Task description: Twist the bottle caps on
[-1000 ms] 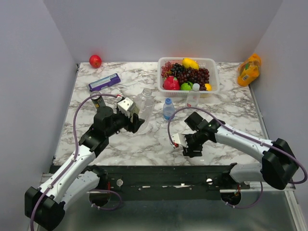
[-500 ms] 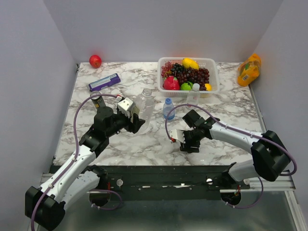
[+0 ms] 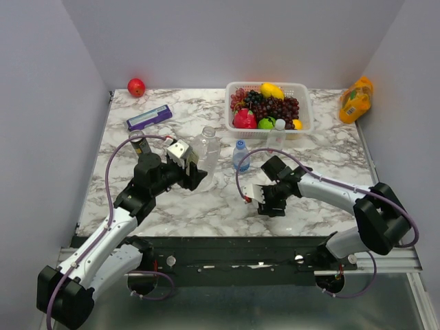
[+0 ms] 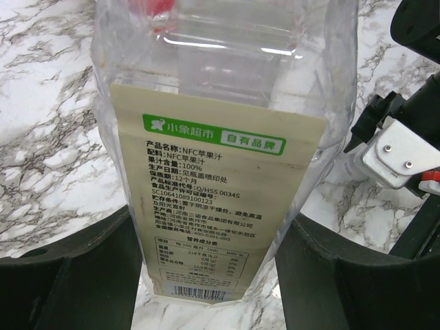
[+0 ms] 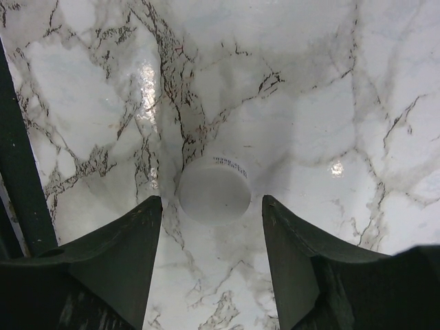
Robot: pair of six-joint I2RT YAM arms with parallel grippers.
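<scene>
My left gripper has its fingers against both sides of a clear bottle with a pale yellow-green label. The bottle stands upright on the marble table and its neck is open. My right gripper is open and low over the table. A white cap lies flat between its fingertips, untouched. A bottle with a blue cap stands mid-table. A white-capped bottle stands in front of the basket.
A white basket of fruit stands at the back. A red apple and a purple box lie back left, an orange bag back right. A dark can stands beside my left arm.
My right gripper has moved a little forward and down, and now sits over the white cap. My left arm and its bottle have barely moved.
</scene>
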